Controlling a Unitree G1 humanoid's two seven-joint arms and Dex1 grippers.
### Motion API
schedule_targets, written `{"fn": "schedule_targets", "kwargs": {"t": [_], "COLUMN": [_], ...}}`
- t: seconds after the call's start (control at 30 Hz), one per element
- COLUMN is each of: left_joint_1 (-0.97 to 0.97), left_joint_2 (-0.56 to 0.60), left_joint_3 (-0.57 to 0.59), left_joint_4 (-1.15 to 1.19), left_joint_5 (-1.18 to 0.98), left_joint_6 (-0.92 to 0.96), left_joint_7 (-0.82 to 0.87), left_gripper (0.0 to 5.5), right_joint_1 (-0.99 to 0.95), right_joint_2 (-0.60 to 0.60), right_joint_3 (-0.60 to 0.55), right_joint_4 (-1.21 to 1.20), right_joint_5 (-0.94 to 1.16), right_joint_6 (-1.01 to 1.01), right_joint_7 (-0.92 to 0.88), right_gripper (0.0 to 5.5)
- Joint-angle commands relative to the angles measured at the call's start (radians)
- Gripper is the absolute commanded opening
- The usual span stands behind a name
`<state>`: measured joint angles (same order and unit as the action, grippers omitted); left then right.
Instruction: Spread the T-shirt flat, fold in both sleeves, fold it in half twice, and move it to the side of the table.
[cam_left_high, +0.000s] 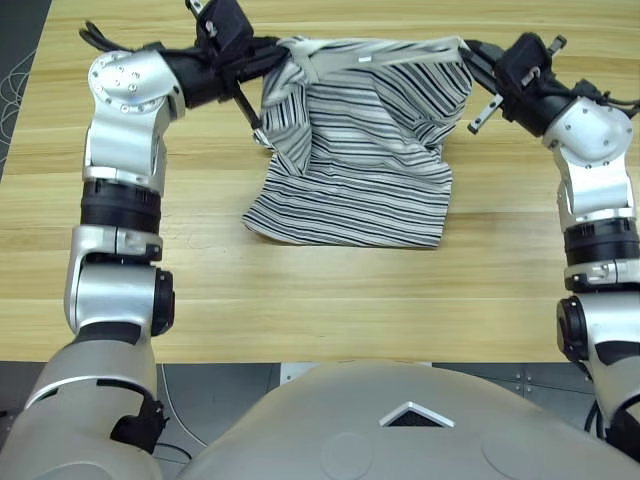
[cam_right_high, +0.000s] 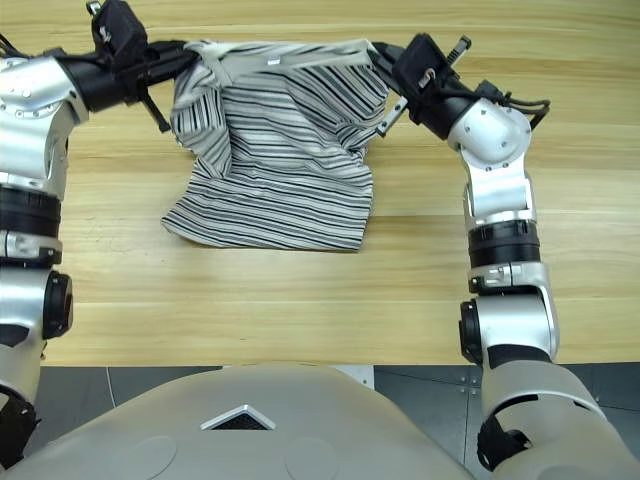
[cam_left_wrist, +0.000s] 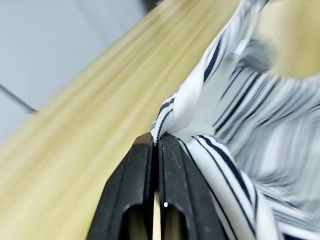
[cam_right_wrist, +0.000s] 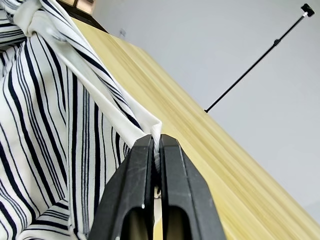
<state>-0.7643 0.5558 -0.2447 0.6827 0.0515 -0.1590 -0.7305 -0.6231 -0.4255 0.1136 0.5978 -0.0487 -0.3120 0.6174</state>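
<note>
A black-and-white striped T-shirt (cam_left_high: 355, 150) hangs stretched between my two grippers over the far half of the wooden table (cam_left_high: 300, 300). Its top edge is lifted and its lower hem rests flat on the wood. My left gripper (cam_left_high: 283, 50) is shut on the shirt's upper left corner; the left wrist view shows the fingers (cam_left_wrist: 145, 165) pinching the white hem. My right gripper (cam_left_high: 466, 46) is shut on the upper right corner, and the fingers (cam_right_wrist: 145, 165) clamp the fabric edge (cam_right_wrist: 156, 131) in the right wrist view.
Bare wood lies in front of the shirt up to the near table edge (cam_left_high: 350, 358) and on both sides. A thin black stand (cam_right_wrist: 255, 62) rises behind the table against a pale wall.
</note>
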Motion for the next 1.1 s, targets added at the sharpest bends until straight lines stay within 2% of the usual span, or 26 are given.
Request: {"fn": "schedule_targets", "kwargs": {"t": [0.03,0.1,0.17,0.33,0.43,0.6,0.7,0.87,1.0,1.1], "left_joint_1": [-0.37,-0.482,-0.564,-0.675,-0.685,-0.595,-0.478,-0.321,-0.297,-0.199], "left_joint_2": [-0.015,-0.042,-0.062,-0.083,-0.086,-0.083,-0.061,0.065,0.157,0.192], "left_joint_3": [-0.215,-0.258,-0.247,-0.184,-0.133,-0.084,-0.098,-0.066,-0.024,-0.017], "left_joint_4": [0.434,0.542,0.612,0.693,0.7,0.688,0.673,0.599,0.522,0.358], "left_joint_5": [0.415,0.49,0.498,0.484,0.453,0.419,0.416,0.344,0.271,0.171], "left_joint_6": [-0.19,-0.166,-0.129,-0.069,-0.065,-0.175,-0.298,-0.506,-0.544,-0.544], "left_joint_7": [0.512,0.652,0.702,0.711,0.672,0.498,0.31,-0.02,-0.172,-0.37], "left_gripper": [0.1,0.1,0.1,0.1,0.1,0.1,0.1,0.1,0.1,0.1], "right_joint_1": [-0.408,-0.545,-0.647,-0.78,-0.804,-0.775,-0.718,-0.61,-0.532,-0.408], "right_joint_2": [0.035,0.05,0.061,0.066,0.06,0.055,0.046,-0.005,-0.037,-0.05], "right_joint_3": [-0.004,-0.006,-0.009,-0.013,-0.03,-0.057,-0.064,-0.106,-0.123,-0.119], "right_joint_4": [0.456,0.586,0.665,0.757,0.766,0.758,0.747,0.696,0.621,0.467], "right_joint_5": [-0.09,-0.112,-0.128,-0.176,-0.182,-0.172,-0.167,-0.113,-0.074,-0.009], "right_joint_6": [-0.003,0.021,0.046,0.088,0.086,0.049,0.017,-0.054,-0.103,-0.104], "right_joint_7": [-0.188,-0.28,-0.357,-0.463,-0.454,-0.323,-0.21,-0.006,0.121,0.3], "right_gripper": [0.13,0.13,0.13,0.13,0.13,0.13,0.13,0.13,0.13,0.13]}}
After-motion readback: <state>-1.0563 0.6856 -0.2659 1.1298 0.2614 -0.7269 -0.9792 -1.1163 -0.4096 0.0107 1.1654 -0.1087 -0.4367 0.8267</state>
